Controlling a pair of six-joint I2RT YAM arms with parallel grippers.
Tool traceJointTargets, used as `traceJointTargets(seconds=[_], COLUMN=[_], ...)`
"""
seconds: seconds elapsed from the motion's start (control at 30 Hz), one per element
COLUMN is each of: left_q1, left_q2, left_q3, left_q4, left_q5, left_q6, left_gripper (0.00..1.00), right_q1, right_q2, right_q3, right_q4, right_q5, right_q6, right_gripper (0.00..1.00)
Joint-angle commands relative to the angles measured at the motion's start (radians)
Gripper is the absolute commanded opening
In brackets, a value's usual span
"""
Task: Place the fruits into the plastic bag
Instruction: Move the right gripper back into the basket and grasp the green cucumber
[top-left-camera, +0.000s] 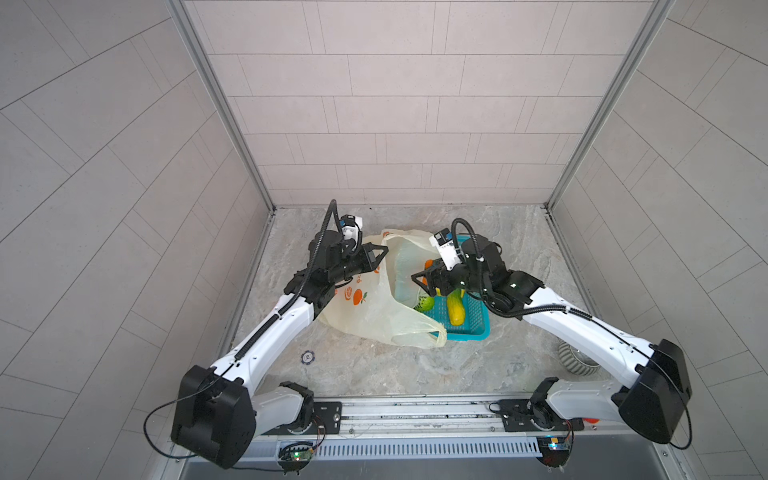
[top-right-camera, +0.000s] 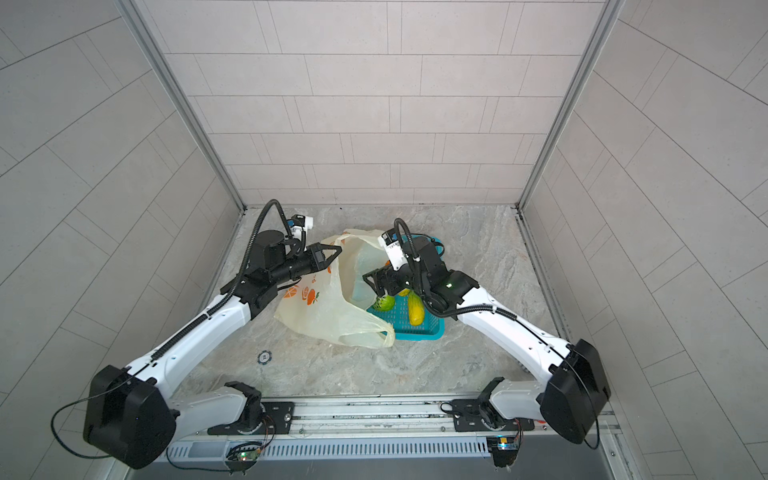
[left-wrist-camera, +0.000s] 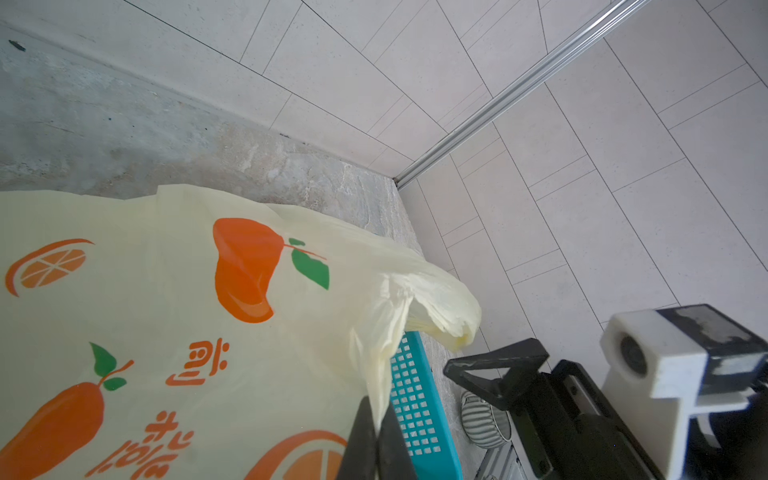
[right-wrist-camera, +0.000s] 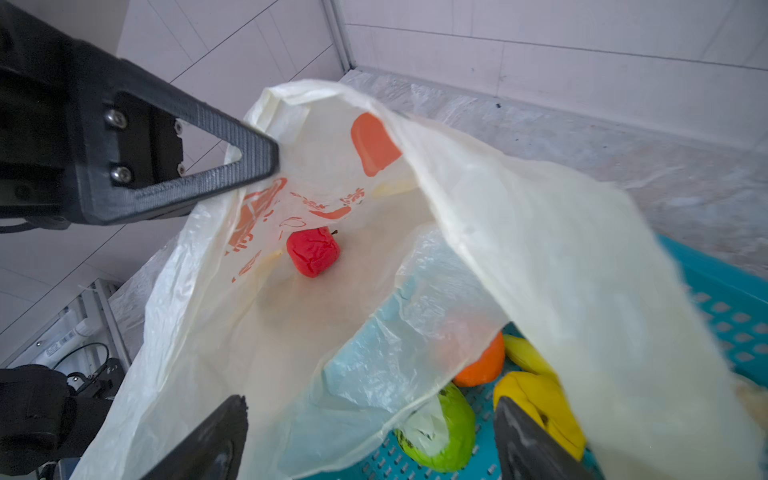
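The pale-yellow plastic bag (top-left-camera: 365, 309) (top-right-camera: 328, 309) lies on the stone floor with its mouth held up and facing right. My left gripper (top-left-camera: 385, 249) (top-right-camera: 339, 249) (left-wrist-camera: 376, 436) is shut on the bag's rim. My right gripper (top-left-camera: 417, 279) (top-right-camera: 368, 279) (right-wrist-camera: 370, 415) hangs open over the bag's lower rim with nothing in it. A red apple-shaped toy (right-wrist-camera: 312, 251) lies inside the bag. In the teal basket (top-left-camera: 473, 328) (right-wrist-camera: 727, 316) lie a green round fruit (top-left-camera: 424, 304) (right-wrist-camera: 449, 432), an orange one (right-wrist-camera: 482, 365) and yellow ones (top-left-camera: 456, 311) (right-wrist-camera: 540, 403). The bag's upper flap drapes over part of the basket.
A grey ribbed bowl-like object (top-left-camera: 575, 359) (left-wrist-camera: 484, 419) sits under the right arm. A small round blue-and-white disc (top-left-camera: 308, 356) (top-right-camera: 264, 356) lies on the floor at front left. Tiled walls close in three sides; a metal rail (top-left-camera: 415, 415) runs along the front.
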Motion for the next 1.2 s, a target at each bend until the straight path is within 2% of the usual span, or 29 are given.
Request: traceJointTargets(seconds=[0.0,0.17,0.37,0.47,0.6,0.73,0.87,1.03,1.17], left_q1=[0.007,0.007,0.006,0.007,0.007,0.007,0.007,0.005,0.005], left_q2=[-0.004,0.004,0.013,0.015,0.020,0.024,0.027,0.020,0.016], left_q3=[0.014,0.016,0.031,0.035,0.039,0.040,0.039,0.029,0.025], left_q4=[0.002,0.008,-0.022,-0.032,-0.037,-0.041,-0.040,-0.040,-0.034], left_q5=[-0.001,-0.016,-0.029,-0.033,-0.038,-0.047,-0.052,-0.055,-0.060], left_q6=[0.009,0.007,0.027,0.037,0.041,0.042,0.044,0.040,0.037], left_gripper=[0.00,0.00,0.00,0.00,0.00,0.00,0.00,0.00,0.00], right_q1=[-0.044,-0.115,-0.146,-0.129,-0.081,-0.055,-0.055,-0.055,-0.054], right_q2=[-0.081,-0.168,-0.193,-0.142,-0.063,0.036,0.141,0.290,0.371], right_q3=[-0.028,-0.083,-0.170,-0.181,-0.178,-0.138,-0.086,0.005,0.026], right_q4=[-0.066,-0.145,-0.208,-0.243,-0.251,-0.257,-0.293,-0.394,-0.402], right_q5=[0.065,0.093,0.199,0.211,0.224,0.238,0.271,0.290,0.300], right_q6=[0.024,0.063,0.072,0.043,-0.006,0.023,0.109,0.134,0.137], right_gripper=[0.90,0.98,0.99,0.87,0.81,0.74,0.72,0.72,0.71])
